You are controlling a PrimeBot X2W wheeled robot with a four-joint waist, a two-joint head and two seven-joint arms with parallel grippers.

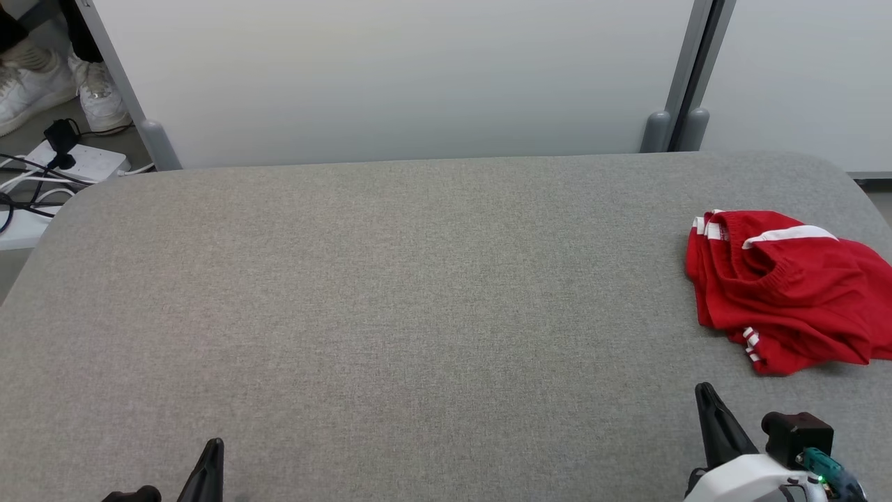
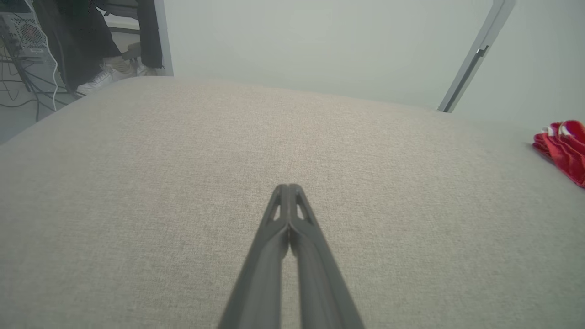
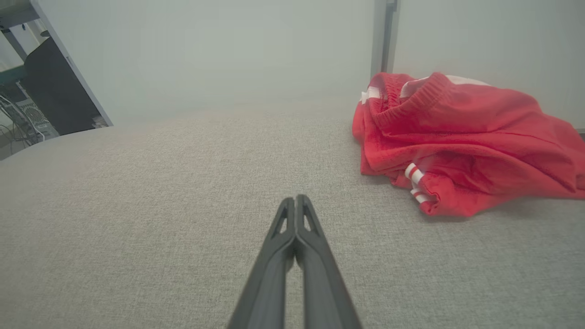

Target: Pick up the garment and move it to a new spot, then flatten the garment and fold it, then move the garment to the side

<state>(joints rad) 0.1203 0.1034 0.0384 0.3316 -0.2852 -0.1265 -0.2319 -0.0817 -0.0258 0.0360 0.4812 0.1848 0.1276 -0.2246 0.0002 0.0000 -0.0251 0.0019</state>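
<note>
1. The red garment (image 1: pixel 787 289) with white stripes is folded into a loose, layered bundle on the right side of the grey table (image 1: pixel 390 279). It runs right up to the edge of what the head camera sees.
2. It's ahead of the right gripper (image 1: pixel 705 394) and a bit off to its right. It's near but not touching, with a strip of bare tabletop between the fingertips and the closest striped cuff.
3. The left gripper (image 1: pixel 214 450) is well apart from it, over at the near left of the table. From that wrist you only catch a sliver of red at the far right.
4. The right gripper's two dark fingers are pressed together tip to tip, with nothing pinched between them. It sits low at the near edge, pointing out across the table toward the back panel (image 1: pixel 390 77), and a pale forearm (image 1: pixel 749 481) peeks in behind it.
5. Same deal with the left gripper: fingers closed on nothing, aimed forward over plain grey fabric. Neither set of tips actually touches the surface.
6. Off the far left corner there's a power strip (image 1: pixel 87 164) with cables on the floor, and someone's white sneakers (image 1: pixel 97 90).
</note>
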